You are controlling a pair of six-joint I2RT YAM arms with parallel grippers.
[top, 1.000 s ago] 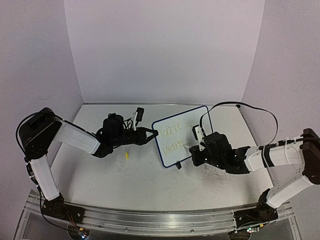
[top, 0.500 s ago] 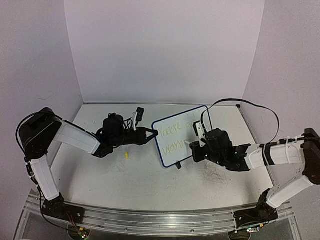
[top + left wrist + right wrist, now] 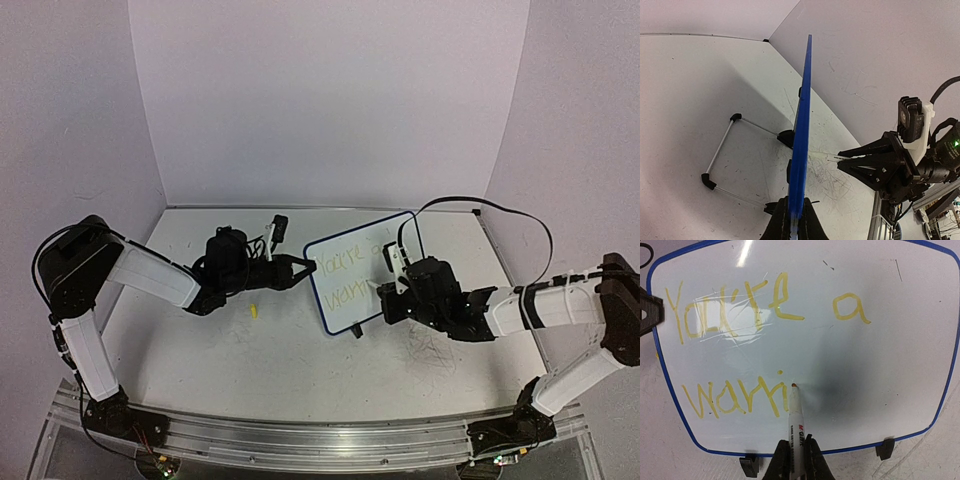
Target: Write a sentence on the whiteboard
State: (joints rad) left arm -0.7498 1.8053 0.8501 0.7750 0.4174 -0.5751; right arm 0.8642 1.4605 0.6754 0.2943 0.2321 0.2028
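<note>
right tool [image 3: 796, 452] clamps marker [image 3: 795, 415], shifts left, tip on whiteboard [image 3: 880, 365] after "Warri" | left tool [image 3: 792, 219] grips its edge | sentence [image 3: 790, 316] unfinished

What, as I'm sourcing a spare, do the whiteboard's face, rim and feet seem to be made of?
The whiteboard face looks like a smooth, glossy coated sheet: it throws bright glare streaks. Whether it is melamine or painted steel cannot be told. Its rim looks like blue plastic, evenly coloured and slightly shiny. The feet look like matte black moulded plastic.
</note>
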